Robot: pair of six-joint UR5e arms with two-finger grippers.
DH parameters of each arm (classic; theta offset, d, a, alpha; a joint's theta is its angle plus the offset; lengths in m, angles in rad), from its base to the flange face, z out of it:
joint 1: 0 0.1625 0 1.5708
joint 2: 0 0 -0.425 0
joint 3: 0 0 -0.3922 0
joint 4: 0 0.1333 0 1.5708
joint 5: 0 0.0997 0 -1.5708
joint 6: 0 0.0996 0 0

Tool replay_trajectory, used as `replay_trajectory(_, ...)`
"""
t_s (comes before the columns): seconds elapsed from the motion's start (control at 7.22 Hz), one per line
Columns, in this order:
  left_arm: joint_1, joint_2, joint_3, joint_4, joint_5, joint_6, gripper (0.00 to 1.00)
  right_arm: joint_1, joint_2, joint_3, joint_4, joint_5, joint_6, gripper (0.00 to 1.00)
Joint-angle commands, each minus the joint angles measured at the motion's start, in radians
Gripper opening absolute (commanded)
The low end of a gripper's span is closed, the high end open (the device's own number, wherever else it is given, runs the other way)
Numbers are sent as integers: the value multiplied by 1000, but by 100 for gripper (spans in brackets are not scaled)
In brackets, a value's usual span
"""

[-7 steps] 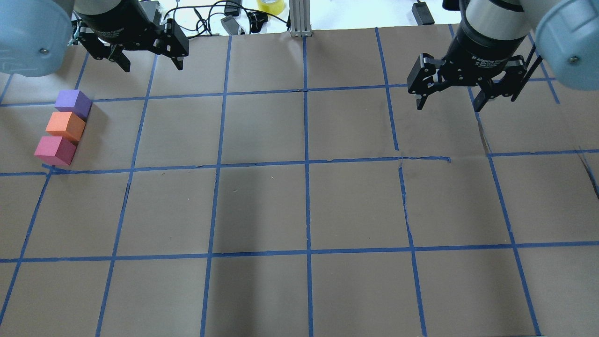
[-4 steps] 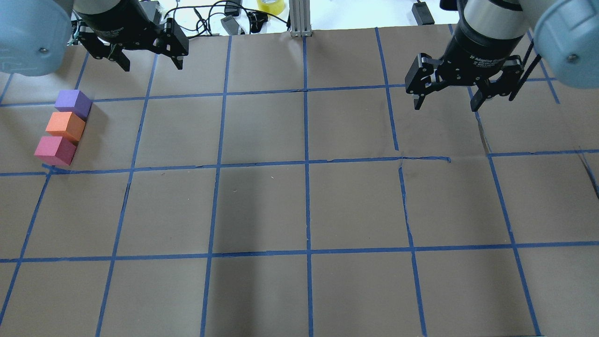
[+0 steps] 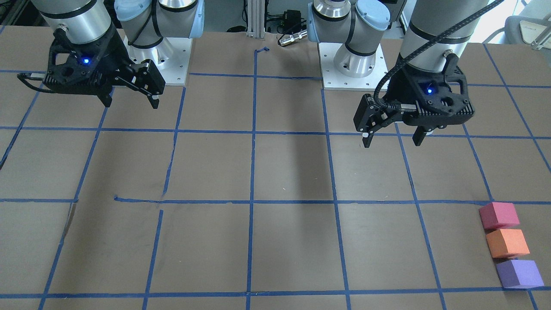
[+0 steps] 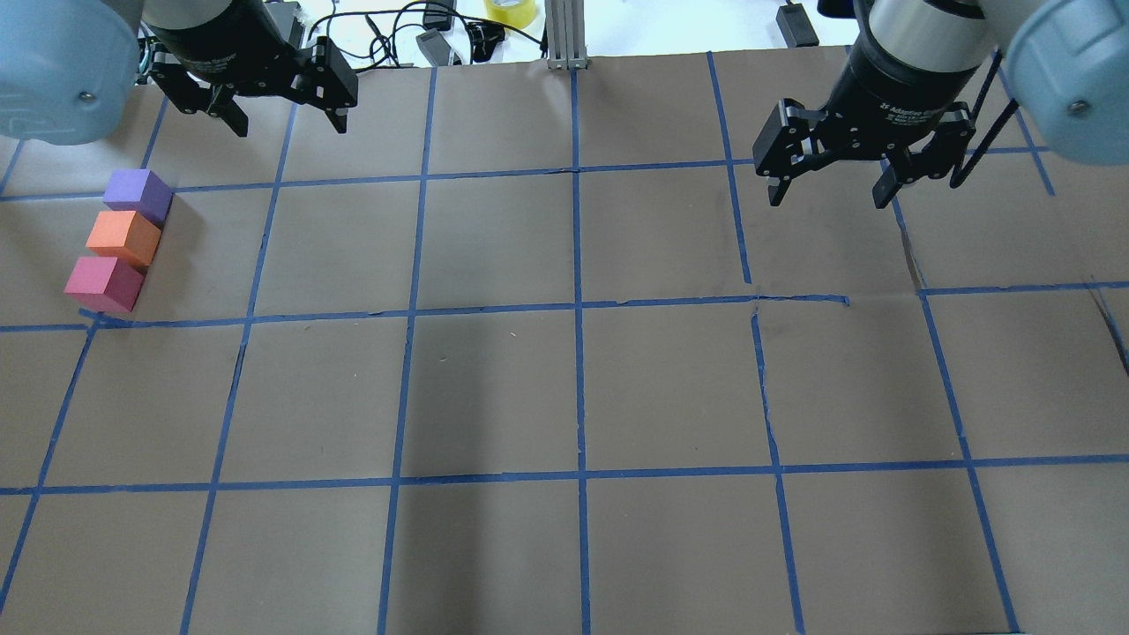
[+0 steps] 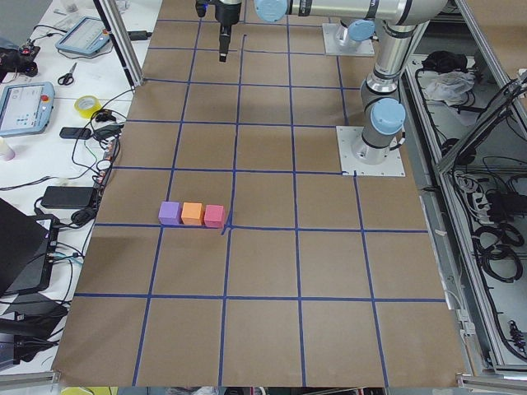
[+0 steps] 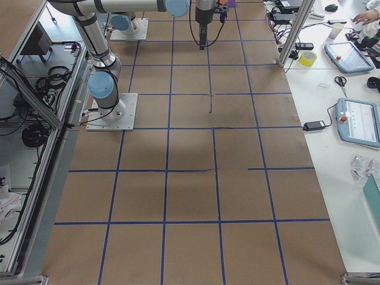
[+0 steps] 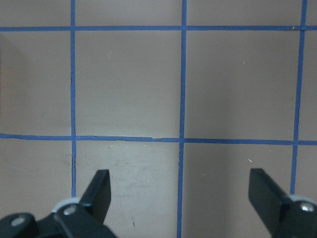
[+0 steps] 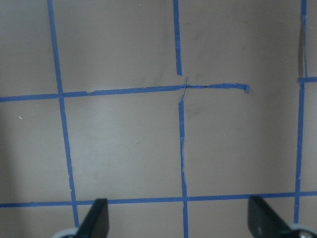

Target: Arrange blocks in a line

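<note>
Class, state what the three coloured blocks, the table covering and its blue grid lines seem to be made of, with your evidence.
The purple block, orange block and pinkish-red block look like foam: matte, glare-free, evenly coloured; painted wood cannot be excluded. The table covering looks like brown paper: dull and scuffed. The grid lines look like blue tape: frayed, broken in places.

In the wrist views the left gripper (image 7: pixel 179 174) and right gripper (image 8: pixel 178 203) are cut off by the lower edge, only their tips being shown; overhead, the left arm (image 4: pixel 53 70) and right arm (image 4: pixel 1058 79) are cropped by the frame's edges.
</note>
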Motion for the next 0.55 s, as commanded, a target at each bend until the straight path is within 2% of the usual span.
replay_trajectory(0.0,1,8,-4,-2,-62,-13,100,0,2,-5,-7,3,-1,100)
replay_trajectory(0.42,1,10,-7,-2,-73,-16,100,0,2,5,-7,26,-1,100)
